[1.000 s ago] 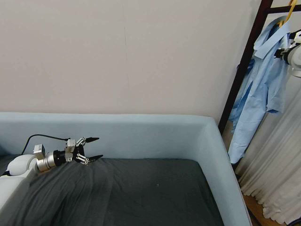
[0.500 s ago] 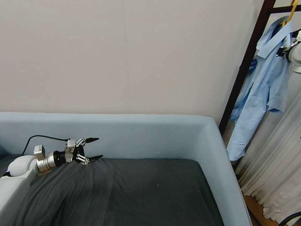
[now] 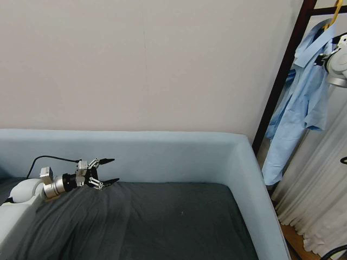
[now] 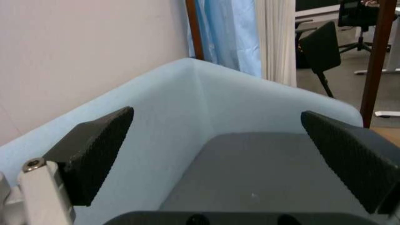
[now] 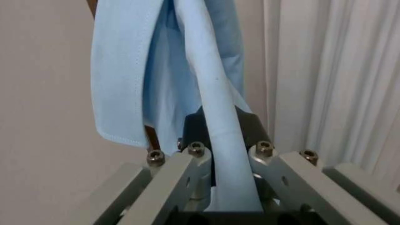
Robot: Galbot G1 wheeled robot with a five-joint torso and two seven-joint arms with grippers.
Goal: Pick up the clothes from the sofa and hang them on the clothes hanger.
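The right end effector (image 3: 326,58), at two o'clock in the head view, is clamped on a fold of the light-blue shirt (image 3: 303,92). The shirt drapes from a yellow hanger (image 3: 332,19) beside the dark rack post (image 3: 282,70). Hanging seems the step in hand; the next move calls for seating the hook, then letting go. The left end effector (image 3: 104,171) hovers agape at eight o'clock over the pale-blue sofa (image 3: 162,142). A white curtain (image 3: 320,179) hangs at four o'clock.

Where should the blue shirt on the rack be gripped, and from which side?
Probably the collar band of the blue shirt just below the yellow hanger, from the curtain side: it forms a narrow strip, where the right gripper is clamped.
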